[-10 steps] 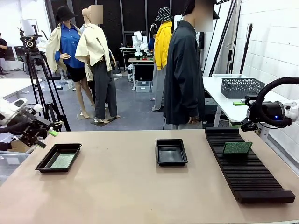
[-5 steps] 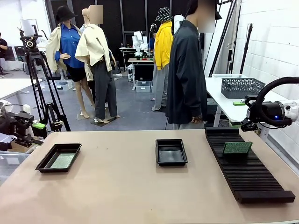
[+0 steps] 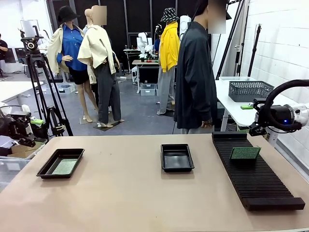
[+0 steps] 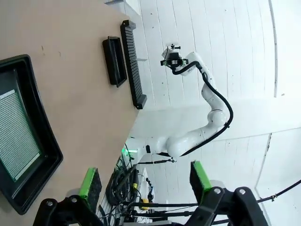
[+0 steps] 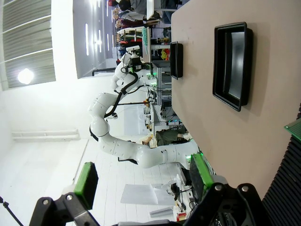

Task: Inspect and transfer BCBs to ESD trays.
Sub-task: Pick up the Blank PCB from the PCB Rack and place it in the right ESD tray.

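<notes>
BCB [image 5: 294, 126] corner at view's edge

Left gripper [image 4: 145, 178] and right gripper [image 5: 144, 175] hover raised at either side, fingers [image 4: 89, 182] spread wide

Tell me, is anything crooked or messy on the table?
Nothing looks spilled or broken. One green board lies flat in the left tray. The other green board sits a little tilted on the black ribbed rack, but that seems to be just how the rack props it.
</notes>
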